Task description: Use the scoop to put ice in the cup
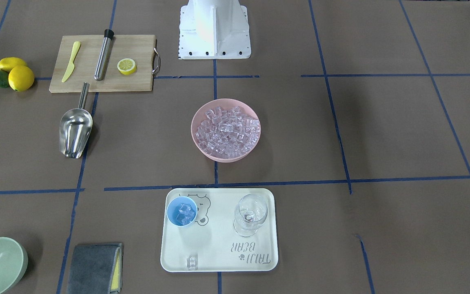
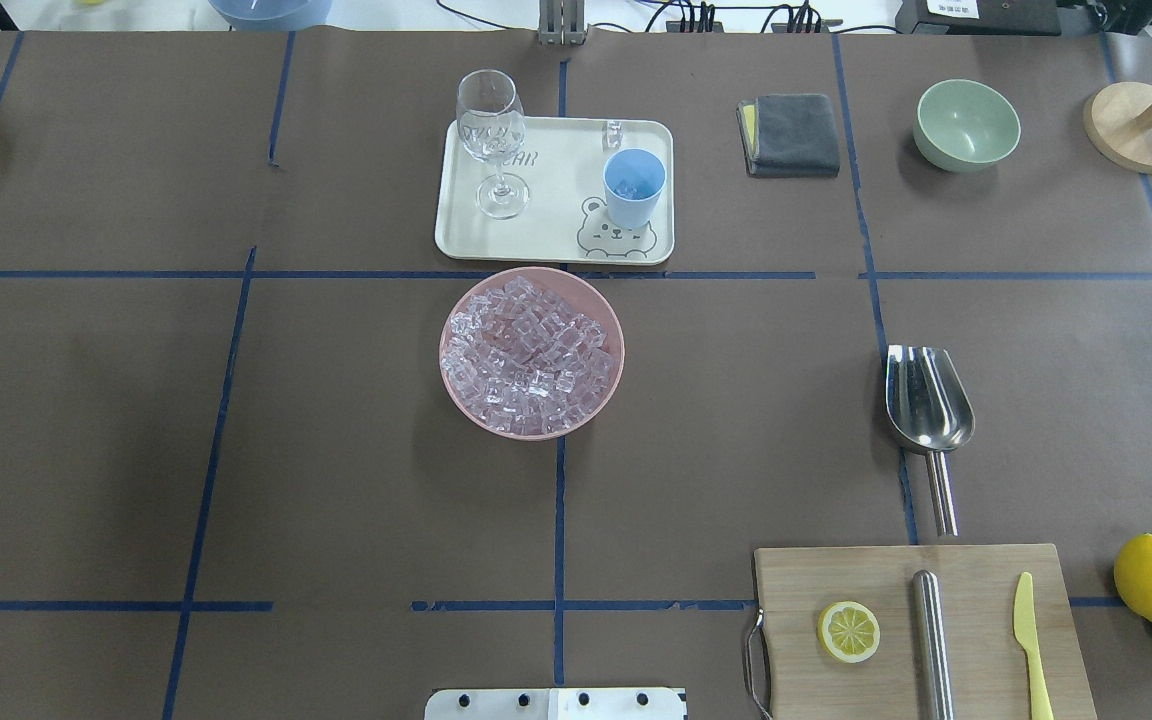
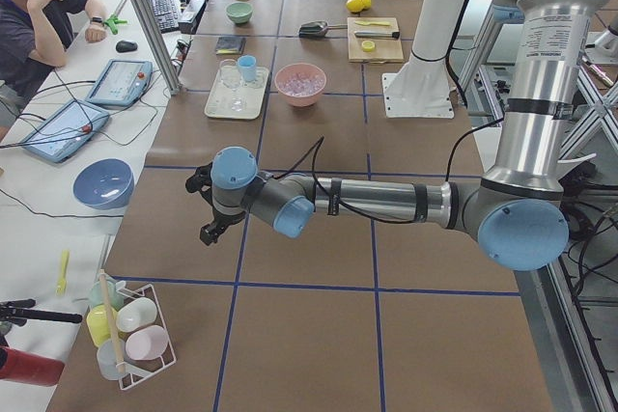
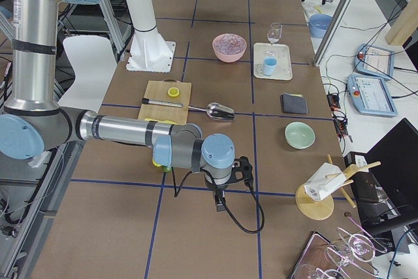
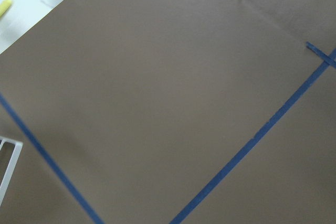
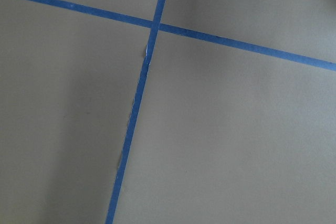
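Note:
The ice fills a pink bowl at the table's middle. The light blue cup stands on a white tray and holds a few cubes; it also shows in the overhead view. One loose cube lies on the tray. The steel scoop lies empty on the table by the cutting board. My left gripper and right gripper hover far from these, over bare table. Both are open. The right wrist view shows only brown paper and blue tape.
A clear wine glass stands on the tray. A cutting board holds a lemon slice, a steel cylinder and a yellow knife. Lemons, a green bowl and a grey cloth lie around.

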